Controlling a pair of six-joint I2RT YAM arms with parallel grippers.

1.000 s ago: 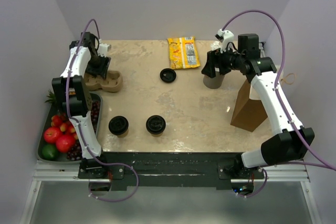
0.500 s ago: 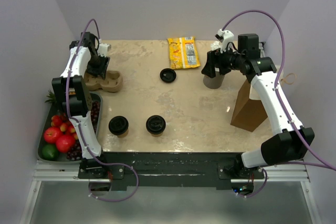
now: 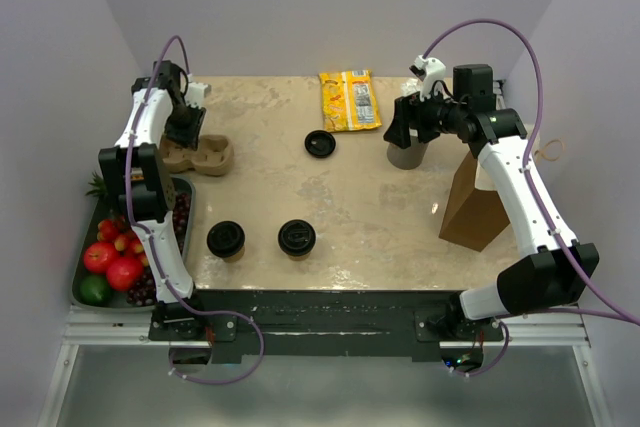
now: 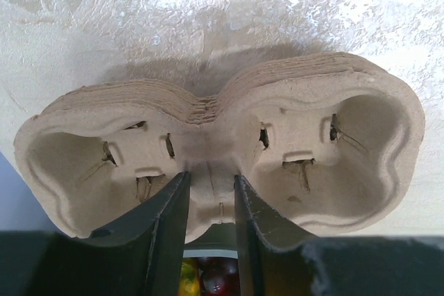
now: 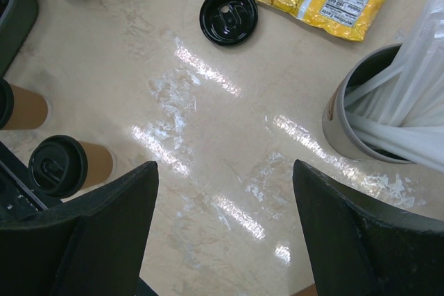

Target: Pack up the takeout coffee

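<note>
Tabletop (image 3: 380, 217) is carrying most items. The two arms are reaching toward the far corners.

Brown paper bag (image 3: 472, 205) is standing upright near the right edge, beside the right arm's forearm.

Fruit tray (image 3: 191, 192) is sitting off the left edge of the table, holding red apples (image 3: 112, 265), a lime and dark grapes.

Moulded cardboard carrier (image 4: 347, 143) is lying at the far left of the table, both wells facing up, its rim showing several nested layers. Left gripper (image 4: 211, 202) is at its middle. The fingers are drawn in narrow, one on each side of the centre web between the wells, both appearing to press against it.

Yellow snack bag (image 3: 350, 99) is lying flat at the far edge, near the middle.

Grey cup (image 5: 347, 119) with white straws (image 5: 409, 67) is standing at the far right. Right gripper (image 5: 225, 227) is hovering just above and beside it. The fingers are spread wide, with nothing between them.

Two kraft paper cups are standing upright near the front left of the table, side by side but apart: left cup (image 3: 225, 239) and right cup (image 3: 297, 237). Each is wearing a black lid. Both are standing well apart from the carrier.

Loose black lid (image 3: 320, 143) is lying flat near the table's middle, just in front of the snack bag.
</note>
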